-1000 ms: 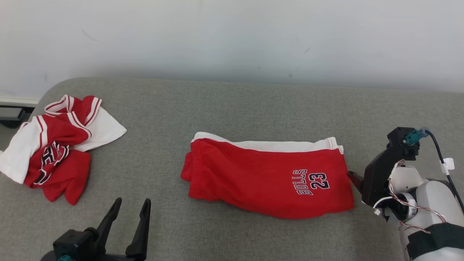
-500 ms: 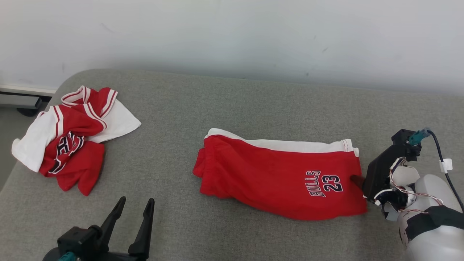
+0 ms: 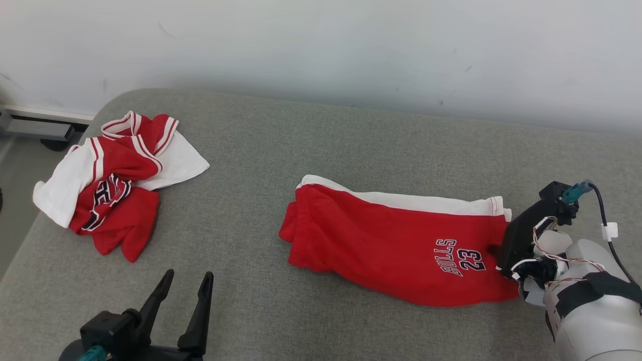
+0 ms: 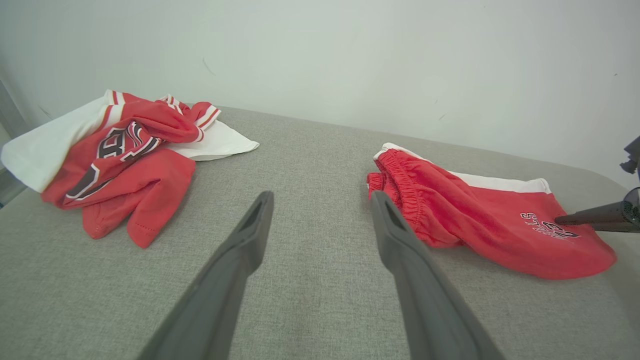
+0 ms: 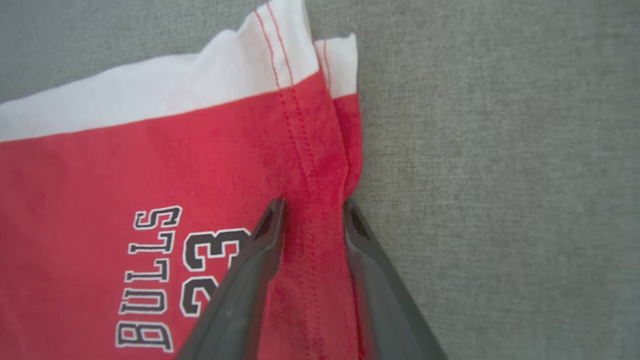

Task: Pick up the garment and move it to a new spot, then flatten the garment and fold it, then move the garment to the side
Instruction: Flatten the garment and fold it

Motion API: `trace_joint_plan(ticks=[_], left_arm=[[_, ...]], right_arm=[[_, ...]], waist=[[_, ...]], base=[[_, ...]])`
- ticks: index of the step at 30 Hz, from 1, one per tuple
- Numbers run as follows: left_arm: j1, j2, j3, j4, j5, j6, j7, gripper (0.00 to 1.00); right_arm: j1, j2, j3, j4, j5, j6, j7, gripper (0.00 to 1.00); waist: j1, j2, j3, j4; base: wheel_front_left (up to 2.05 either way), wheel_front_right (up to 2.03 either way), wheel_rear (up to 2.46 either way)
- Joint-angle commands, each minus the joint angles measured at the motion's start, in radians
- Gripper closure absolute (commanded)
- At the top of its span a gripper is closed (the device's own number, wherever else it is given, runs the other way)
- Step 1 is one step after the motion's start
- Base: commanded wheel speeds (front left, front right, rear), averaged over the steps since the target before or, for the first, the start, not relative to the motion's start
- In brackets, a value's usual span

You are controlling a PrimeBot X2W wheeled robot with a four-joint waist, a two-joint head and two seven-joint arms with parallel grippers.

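While two garments lie on the grey cushion (image 3: 301, 140), note: red shorts (image 3: 391, 240) folded flat at centre-right, one crumpled jersey (image 3: 115, 185) far left. Two grippers: right gripper (image 5: 312, 205) closing on the shorts' right hem; left gripper (image 3: 189, 275) near left, jaws spread, apart from both garments.

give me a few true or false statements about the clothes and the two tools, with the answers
1. The right tool is closing its fingers on the hem of the shorts. True.
2. The left tool holds the jersey. False: it is open over the bare grey surface, apart from the jersey.
3. The shorts read BULLS 23. True.
4. The jersey lies folded flat on top of the shorts. False: it is crumpled and lies apart from them, toward the robot's left.
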Motion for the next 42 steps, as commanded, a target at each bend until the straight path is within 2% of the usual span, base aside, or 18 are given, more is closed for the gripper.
trace_joint_plan(ticks=[1, 2, 3, 7, 13, 23, 28, 31, 35, 40, 42], left_arm=[[-0.008, 0.005, 0.004, 0.004, -0.013, -0.005, -0.006, 0.0], [-0.008, 0.005, 0.004, 0.005, -0.014, -0.006, -0.008, 0.0], [-0.007, 0.005, 0.004, 0.007, -0.015, -0.006, -0.009, 0.0], [-0.004, 0.004, 0.005, 0.011, -0.021, -0.004, -0.013, 0.0], [-0.004, 0.004, 0.005, 0.016, -0.02, -0.003, -0.017, 0.0], [-0.009, 0.006, 0.005, 0.023, -0.019, 0.001, -0.032, 0.0], [-0.004, 0.01, 0.015, 0.024, -0.025, 0.008, -0.038, 0.0], [-0.001, 0.008, 0.012, 0.023, -0.028, 0.009, -0.038, 0.0], [0.003, 0.005, 0.007, 0.025, -0.031, 0.008, -0.038, 0.0], [0.002, 0.002, 0.001, 0.03, -0.035, 0.004, -0.039, 0.0], [-0.002, 0.0, -0.003, 0.033, -0.037, 0.001, -0.038, 0.0]], right_arm=[[-0.005, 0.005, -0.01, 0.034, -0.015, 0.0, -0.005, 0.84], [-0.01, 0.005, -0.015, 0.047, -0.025, -0.001, -0.011, 0.98], [-0.016, 0.004, -0.021, 0.059, -0.034, -0.001, -0.016, 1.0], [-0.029, 0.001, -0.052, 0.081, -0.07, -0.001, -0.031, 1.0], [-0.036, -0.027, -0.123, 0.05, -0.136, -0.001, -0.027, 1.0], [-0.024, -0.112, -0.26, -0.075, -0.25, -0.001, 0.043, 1.0], [-0.016, -0.08, -0.29, -0.17, -0.311, -0.001, 0.105, 1.0], [-0.017, -0.045, -0.265, -0.203, -0.306, -0.001, 0.136, 1.0], [-0.034, -0.013, -0.197, -0.221, -0.228, -0.001, 0.182, 1.0], [-0.042, 0.001, -0.049, -0.249, -0.092, -0.001, 0.23, 1.0], [-0.043, 0.003, 0.038, -0.254, -0.004, -0.001, 0.243, 1.0]], waist=[[0.0001, 0.0, -0.001, 0.003], [0.0001, 0.0, -0.001, 0.003], [0.0001, 0.0, -0.001, 0.003], [0.0001, 0.0, 0.0, -0.002], [0.0001, 0.0, 0.0, -0.014], [0.0001, 0.0, -0.007, -0.033], [0.0001, 0.0, -0.02, -0.04], [0.0001, 0.0, -0.023, -0.039], [0.0001, 0.0, -0.024, -0.035], [0.0001, 0.0, -0.026, -0.024], [0.0001, 0.0, -0.027, -0.016]], base=[[0.0, 0.0, 0.0], [0.0, 0.0, 0.0], [0.0, 0.0, 0.0], [0.0, 0.0, 0.0], [0.0, 0.0, 0.0], [0.0, 0.0, 0.0], [0.0, 0.0, 0.0], [0.0, 0.0, 0.0], [0.0, 0.0, 0.0], [0.0, 0.0, 0.0], [0.0, 0.0, 0.0]])
